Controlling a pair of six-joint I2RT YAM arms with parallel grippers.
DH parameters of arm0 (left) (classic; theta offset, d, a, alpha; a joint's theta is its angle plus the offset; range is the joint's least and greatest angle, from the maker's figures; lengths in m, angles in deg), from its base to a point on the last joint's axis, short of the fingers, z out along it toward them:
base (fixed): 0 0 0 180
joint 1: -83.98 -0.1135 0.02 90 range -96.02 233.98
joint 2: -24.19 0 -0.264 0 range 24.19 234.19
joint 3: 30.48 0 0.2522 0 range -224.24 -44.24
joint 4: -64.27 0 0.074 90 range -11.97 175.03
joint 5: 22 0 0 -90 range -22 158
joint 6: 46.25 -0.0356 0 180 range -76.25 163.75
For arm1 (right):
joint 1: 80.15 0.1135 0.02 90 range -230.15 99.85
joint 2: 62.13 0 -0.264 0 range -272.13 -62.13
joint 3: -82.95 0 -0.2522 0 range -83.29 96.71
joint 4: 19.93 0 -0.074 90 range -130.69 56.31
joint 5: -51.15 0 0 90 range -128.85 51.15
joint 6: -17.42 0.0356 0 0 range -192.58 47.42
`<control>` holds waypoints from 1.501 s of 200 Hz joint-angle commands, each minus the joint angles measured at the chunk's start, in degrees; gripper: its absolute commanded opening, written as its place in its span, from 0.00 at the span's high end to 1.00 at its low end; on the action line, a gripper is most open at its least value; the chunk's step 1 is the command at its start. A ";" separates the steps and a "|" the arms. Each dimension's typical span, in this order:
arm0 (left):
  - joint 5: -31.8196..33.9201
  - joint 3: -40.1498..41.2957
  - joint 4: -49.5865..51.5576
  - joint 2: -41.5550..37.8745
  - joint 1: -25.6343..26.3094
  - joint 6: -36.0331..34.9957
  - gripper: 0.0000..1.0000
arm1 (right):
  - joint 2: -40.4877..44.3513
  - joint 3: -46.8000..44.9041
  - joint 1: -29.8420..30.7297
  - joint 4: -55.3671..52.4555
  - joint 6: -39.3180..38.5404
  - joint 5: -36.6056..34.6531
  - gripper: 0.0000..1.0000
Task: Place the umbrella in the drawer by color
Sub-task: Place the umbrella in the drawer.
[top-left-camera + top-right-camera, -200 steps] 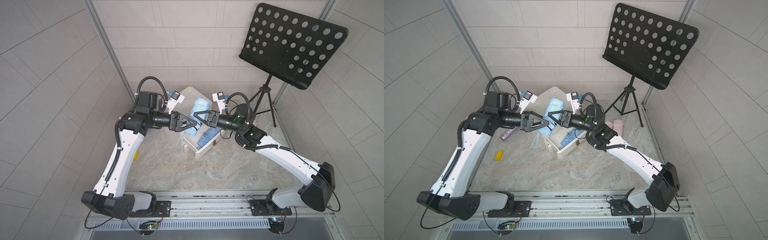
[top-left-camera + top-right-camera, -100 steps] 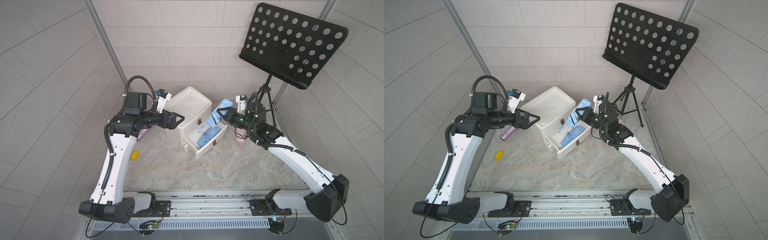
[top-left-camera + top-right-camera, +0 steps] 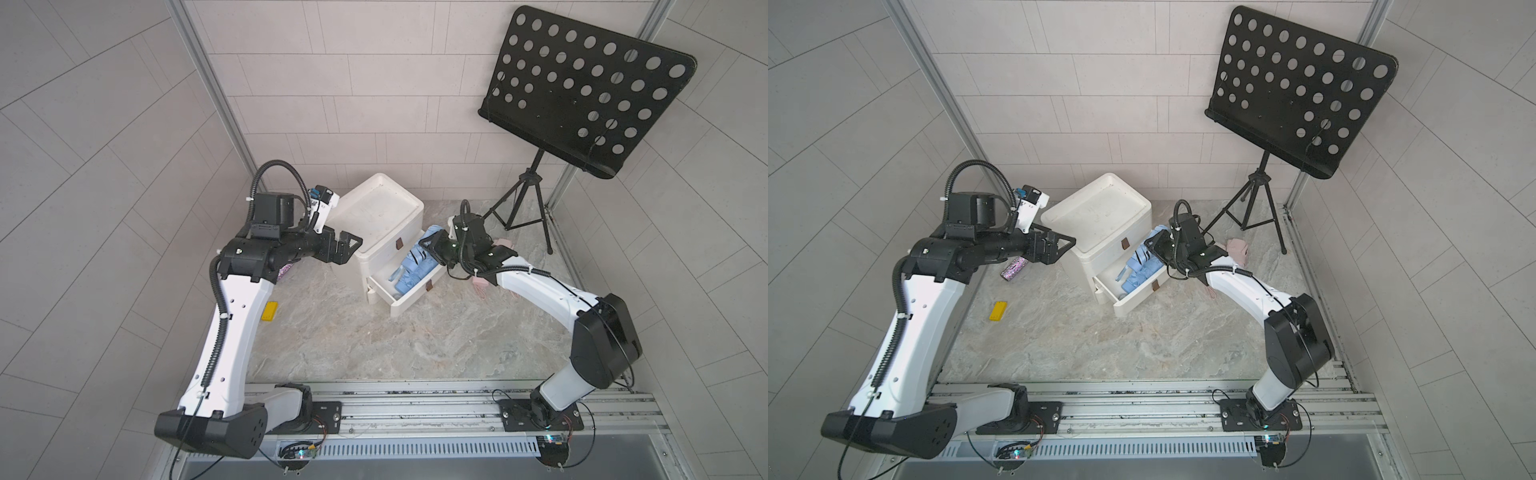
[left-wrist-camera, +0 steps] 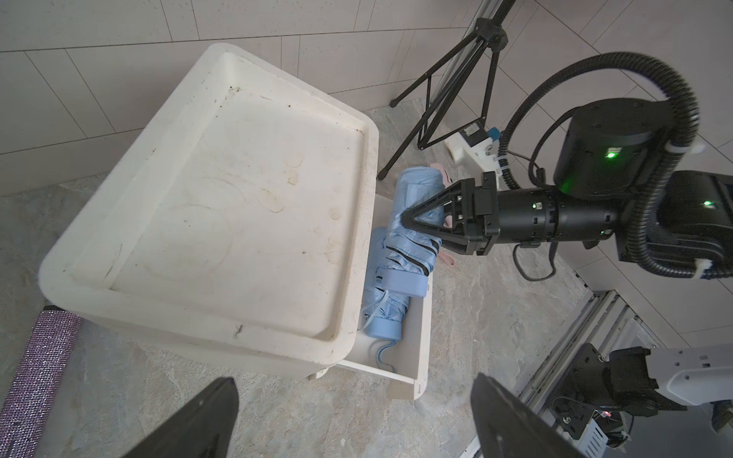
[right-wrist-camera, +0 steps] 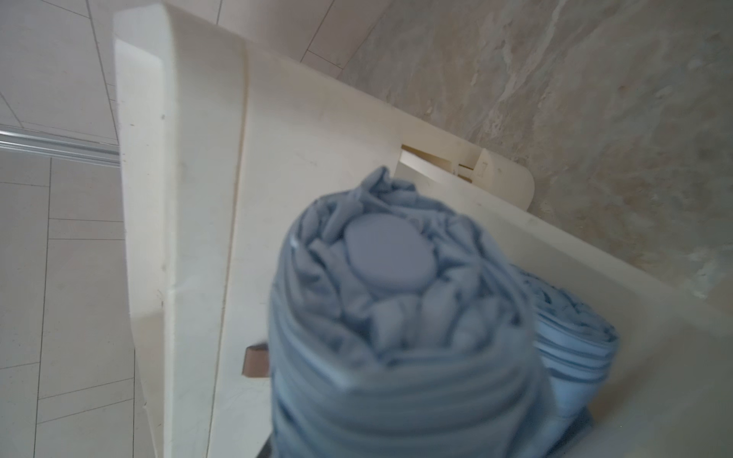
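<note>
Folded light-blue umbrella (image 4: 410,253) with black-edged pleats and a round end cap is clamped in the right gripper (image 4: 412,222). It's tilted over the open bottom drawer (image 3: 415,297), above a second blue umbrella (image 4: 386,317) lying inside. A second ago it was above the cabinet (image 3: 374,208); left gripper (image 3: 351,249), spread and empty, has pulled back to the cabinet's left side.

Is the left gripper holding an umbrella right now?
No, the left gripper is open and empty beside the white drawer unit; the right gripper holds the blue umbrella.
</note>
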 commanded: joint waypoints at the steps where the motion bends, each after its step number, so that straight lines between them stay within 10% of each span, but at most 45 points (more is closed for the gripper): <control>1: 0.56 0.92 -1.38 -1.24 0.09 -1.48 0.01 | -2.12 2.47 1.11 6.10 4.38 1.55 0.64; 84: 1.13 1.76 -2.12 -1.59 -0.01 -1.51 0.01 | -10.59 7.77 4.38 6.91 6.86 2.37 0.53; 123: 1.66 1.58 -2.17 -1.49 -0.11 -1.55 0.01 | -8.01 6.75 4.38 4.32 5.16 0.03 0.29; 188: 1.37 -2.88 -2.17 1.93 -3.60 -1.38 0.01 | 0.95 5.50 2.83 -1.90 -1.45 -5.35 0.23; 300: -0.10 -32.39 2.01 34.33 -10.97 -4.66 0.00 | 20.27 -11.18 -1.33 -7.56 -15.80 -10.21 0.19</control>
